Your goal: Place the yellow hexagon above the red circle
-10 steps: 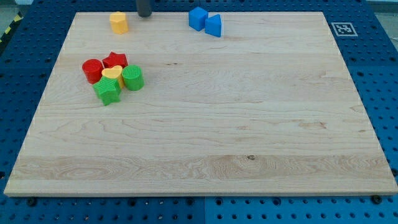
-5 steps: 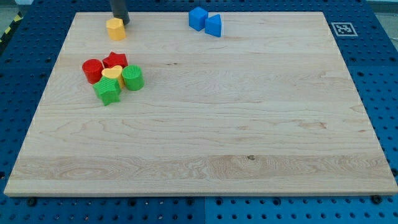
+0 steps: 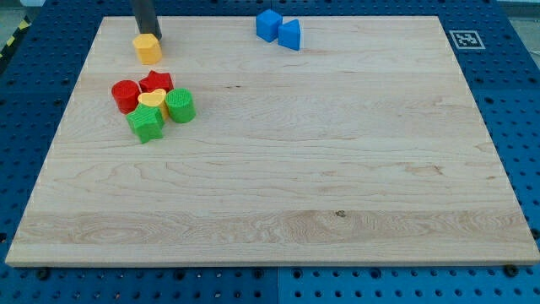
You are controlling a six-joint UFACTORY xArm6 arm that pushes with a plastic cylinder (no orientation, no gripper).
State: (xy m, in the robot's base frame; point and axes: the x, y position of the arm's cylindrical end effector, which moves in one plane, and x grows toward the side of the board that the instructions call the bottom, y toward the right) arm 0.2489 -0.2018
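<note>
One yellow hexagon is seen above the red circle, slightly right. No fingers are fitted; my tip touches its top edge. Judged light, rigid, easily slid.

Light wooden board, rectangular, on a blue perforated bench. Resting on it: yellow hexagon block near the top-left edge; clustered below, red circle block, red star block, yellow heart block, green cylinder block, green star block; at top, blue cube block touching blue triangular block
</note>
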